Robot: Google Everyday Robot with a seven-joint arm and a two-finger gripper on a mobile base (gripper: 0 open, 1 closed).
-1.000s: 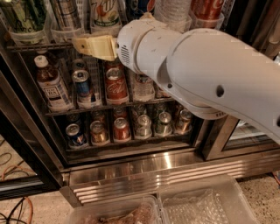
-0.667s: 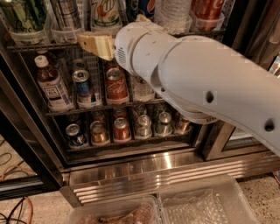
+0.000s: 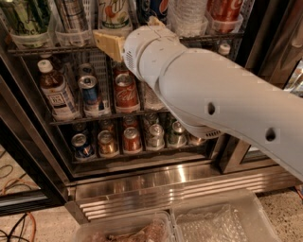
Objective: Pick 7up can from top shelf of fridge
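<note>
Camera view, compared with a second ago: the white arm (image 3: 213, 104) has swung a little left and now fills more of the picture. The pincer (image 3: 125, 30) has slid along the front edge of the tabletop (image 3: 33, 48), which here is the top wire rack of the fridge (image 3: 156, 177). Its tan left finger (image 3: 109, 43) was under the silver can (image 3: 71, 14) and the next holder; it now sits against the front edge right below the 7up can (image 3: 115, 10) and looks shorter, so it probably points deeper in. A second tan tip (image 3: 154, 21) shows on the can's far side, by the Pepsi can (image 3: 154, 5). The fingers stand apart, with nothing held between them. No can or bottle has shifted. Judgement: this is the line-up stage. The pincer is bracketing the right can but sits low, at holder height, with no closure and no lift yet. The 7up can stands upright in a clear plastic cup (image 3: 116, 29) at the tabletop's front edge, left of the middle. The silver can is on its left and the Pepsi can on its right. Only the 7up can's lower body shows, as the top is cut off by the picture's edge. It is white-silver, with green lettering and a reddish fruit picture. Neighbours are tight, so a wide finger could nudge the Pepsi can.
</note>
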